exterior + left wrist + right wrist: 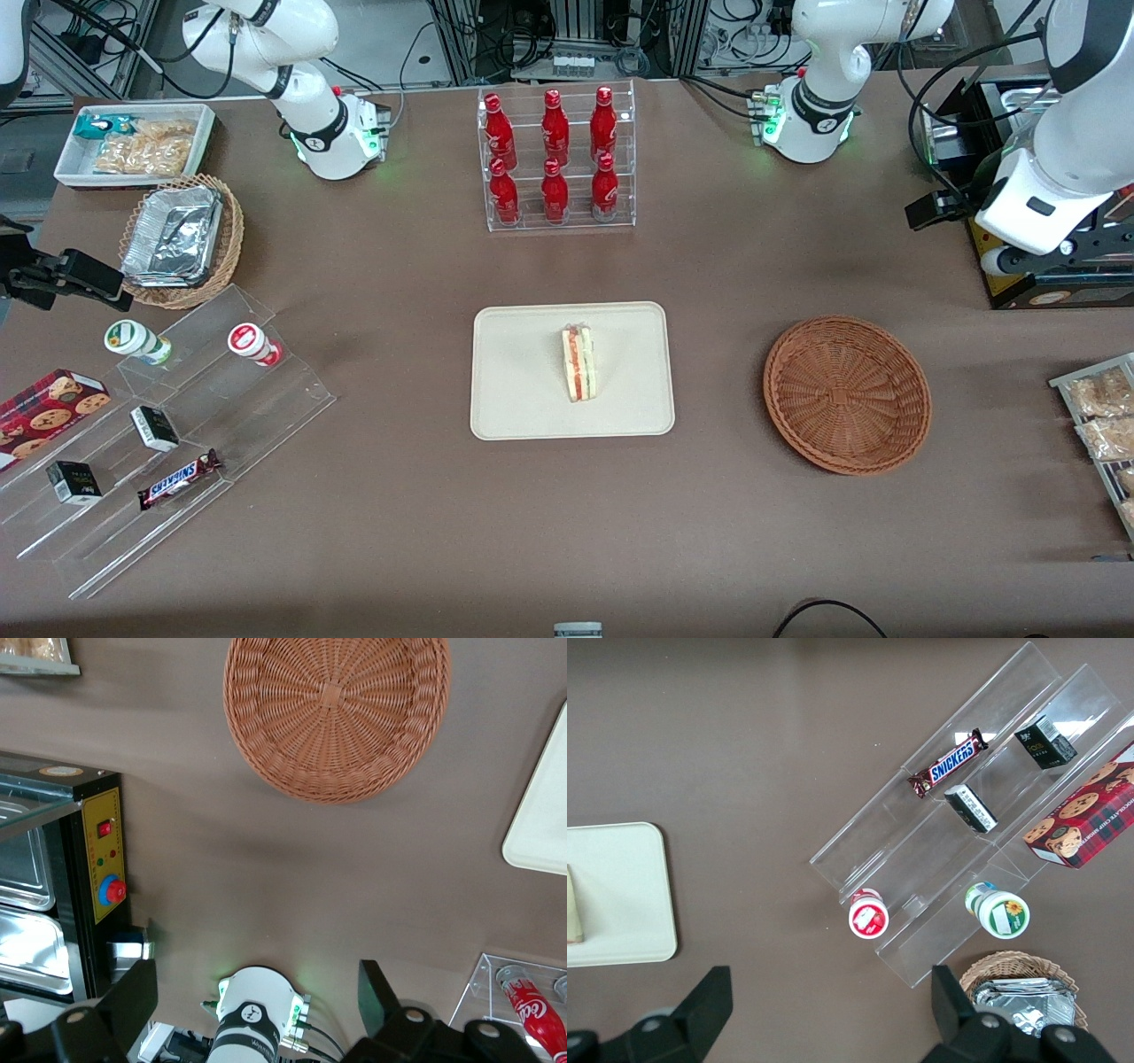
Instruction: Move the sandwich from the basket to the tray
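The sandwich (578,363), a pale wedge with red and green layers, lies on the cream tray (514,390) at the middle of the table. Only an edge of the sandwich (572,904) and one end of the tray (620,895) show in the right wrist view. The reddish-brown woven basket (846,394) sits beside the tray toward the working arm's end, with nothing in it. From the left wrist, the basket (337,713) and a corner of the tray (540,815) are both visible. My gripper (257,979) hangs open and empty, raised high (935,208) above the table and farther from the front camera than the basket.
A black appliance (97,859) with a red button stands at the working arm's end. A clear rack of red bottles (556,159) stands farther back than the tray. Snack packets (1099,416) lie at the working arm's table edge. A stepped acrylic shelf (168,425) and a foil-tray basket (182,239) sit toward the parked arm's end.
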`<state>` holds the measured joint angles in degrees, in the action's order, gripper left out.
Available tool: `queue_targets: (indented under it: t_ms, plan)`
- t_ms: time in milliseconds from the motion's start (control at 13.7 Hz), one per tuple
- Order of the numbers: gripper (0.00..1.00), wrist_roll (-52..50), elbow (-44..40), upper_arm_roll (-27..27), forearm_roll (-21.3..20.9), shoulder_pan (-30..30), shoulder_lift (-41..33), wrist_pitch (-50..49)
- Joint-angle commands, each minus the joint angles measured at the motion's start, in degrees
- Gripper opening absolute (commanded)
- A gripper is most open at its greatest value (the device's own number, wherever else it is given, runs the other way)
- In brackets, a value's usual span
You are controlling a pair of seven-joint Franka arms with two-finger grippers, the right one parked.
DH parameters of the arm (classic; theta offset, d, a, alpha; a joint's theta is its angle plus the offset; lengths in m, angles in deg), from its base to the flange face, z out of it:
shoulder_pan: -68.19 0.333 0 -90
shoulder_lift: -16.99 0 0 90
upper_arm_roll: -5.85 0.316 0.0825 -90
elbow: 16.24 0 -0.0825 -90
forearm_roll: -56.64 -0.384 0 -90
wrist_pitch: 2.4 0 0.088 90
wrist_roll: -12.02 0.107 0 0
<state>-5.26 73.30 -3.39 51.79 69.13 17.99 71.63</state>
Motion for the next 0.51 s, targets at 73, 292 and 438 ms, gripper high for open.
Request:
queue_targets:
  t_ms: [73, 292, 438]
  plan:
    - [1.00, 2.0, 1.7, -5.9, 0.7, 6.2, -2.5, 0.9]
    - [1.00, 6.5, 1.5, -9.0, 4.1, 10.6, -2.1, 1.2]
    - [1.00, 6.2, 1.2, -9.0, 4.3, 10.4, -1.8, 1.6]
